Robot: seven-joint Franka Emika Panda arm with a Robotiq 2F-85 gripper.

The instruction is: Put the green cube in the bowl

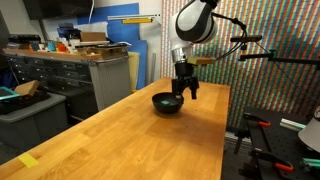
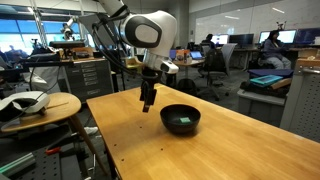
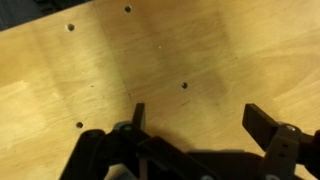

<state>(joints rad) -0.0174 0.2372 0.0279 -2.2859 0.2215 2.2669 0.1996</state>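
Observation:
The black bowl point(image 1: 166, 104) stands on the wooden table point(image 1: 130, 135) and shows in both exterior views point(image 2: 181, 121). A small green patch, the green cube point(image 2: 183, 119), lies inside the bowl. My gripper point(image 1: 186, 95) hangs well above the table beside the bowl, apart from it point(image 2: 147, 105). In the wrist view the gripper point(image 3: 195, 118) is open and empty, with only bare wood and a few small holes between the fingers. The bowl and the cube are out of the wrist view.
A round side table point(image 2: 40, 108) with a white object stands off the table's edge. Cabinets and a cluttered bench point(image 1: 85, 60) stand behind. A stand with a bar point(image 1: 265, 50) rises at the table's far side.

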